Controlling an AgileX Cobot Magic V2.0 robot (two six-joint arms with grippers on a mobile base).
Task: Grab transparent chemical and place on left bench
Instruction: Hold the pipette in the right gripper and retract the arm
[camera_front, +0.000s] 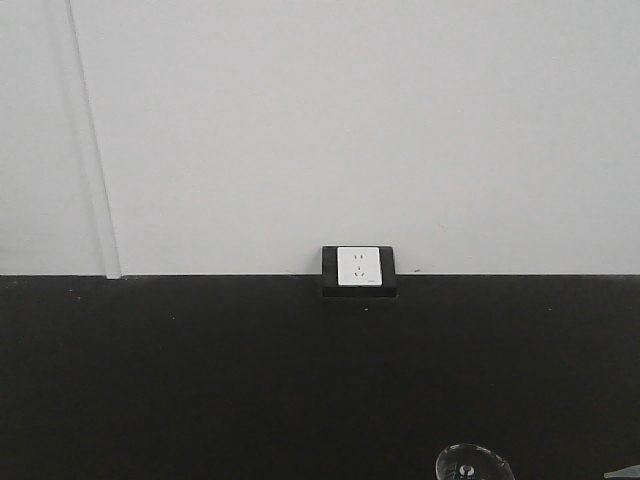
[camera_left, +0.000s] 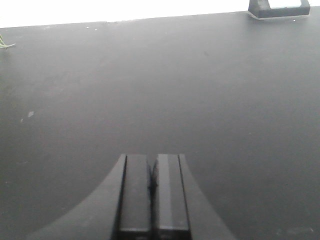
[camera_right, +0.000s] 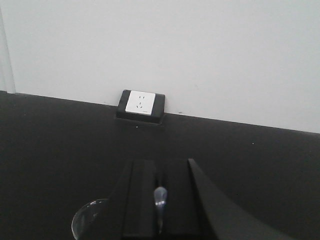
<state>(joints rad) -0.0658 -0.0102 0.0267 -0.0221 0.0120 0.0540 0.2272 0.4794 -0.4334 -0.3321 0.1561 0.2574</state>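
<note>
The transparent chemical (camera_right: 89, 218) is a small clear glass vessel with a round rim, low in the right wrist view. Its rim (camera_front: 472, 463) also peeks in at the bottom edge of the front view. My right gripper (camera_right: 161, 167) is shut on the transparent chemical's wall; a sliver of glass (camera_right: 160, 195) shows between the two dark fingers. In the left wrist view my left gripper (camera_left: 152, 159) is shut with nothing in it, hovering over bare black countertop. The left bench is out of view.
A black counter (camera_front: 200, 380) runs across in front of a white wall. A white wall socket in a black housing (camera_front: 359, 267) sits at the counter's back edge, also seen as the socket (camera_right: 140, 103) ahead of the right gripper.
</note>
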